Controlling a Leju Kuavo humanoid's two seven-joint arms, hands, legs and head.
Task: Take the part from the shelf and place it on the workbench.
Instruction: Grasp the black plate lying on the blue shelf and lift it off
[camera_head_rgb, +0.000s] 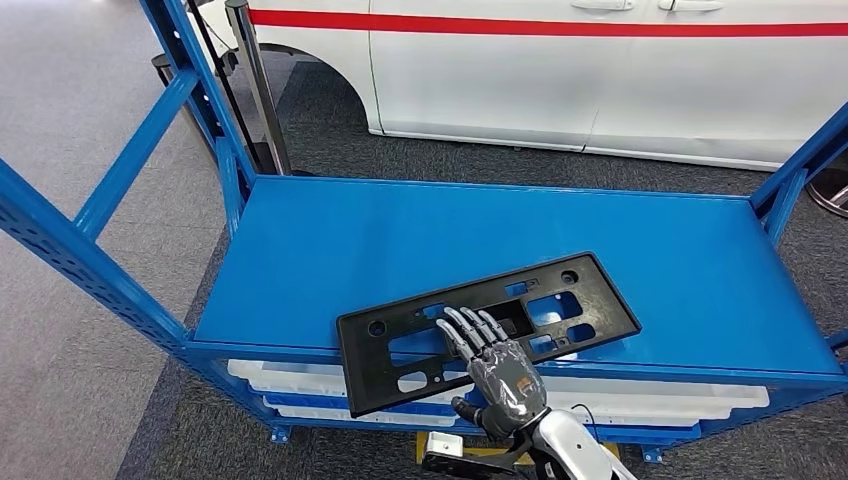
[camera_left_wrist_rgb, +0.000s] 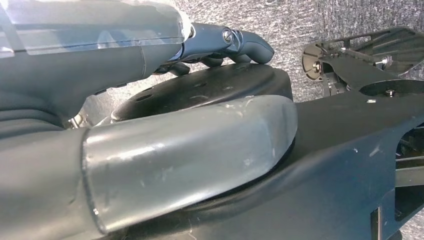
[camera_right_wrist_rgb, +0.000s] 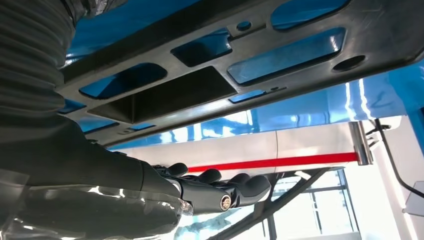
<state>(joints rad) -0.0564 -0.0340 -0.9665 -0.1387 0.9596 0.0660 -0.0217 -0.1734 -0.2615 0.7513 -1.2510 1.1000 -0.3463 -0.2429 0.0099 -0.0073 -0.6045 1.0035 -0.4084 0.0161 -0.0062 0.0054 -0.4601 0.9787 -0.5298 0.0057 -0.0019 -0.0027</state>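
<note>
Black flat plastic plate with cutouts (camera_head_rgb: 487, 328) lies on blue metal shelf (camera_head_rgb: 400, 240), lower centre; right robot hand (camera_head_rgb: 497, 365) rests fingers-spread on it, ungrasped. Lift and transfer remain.

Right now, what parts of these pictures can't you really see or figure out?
- Head view: the right hand covers part of the black plate; whether the thumb is under it is hidden.
- Head view: the white trays are mostly under the blue shelf.
- Left wrist view: the left hand blocks about half the view, so what's beyond it is unclear.
</note>
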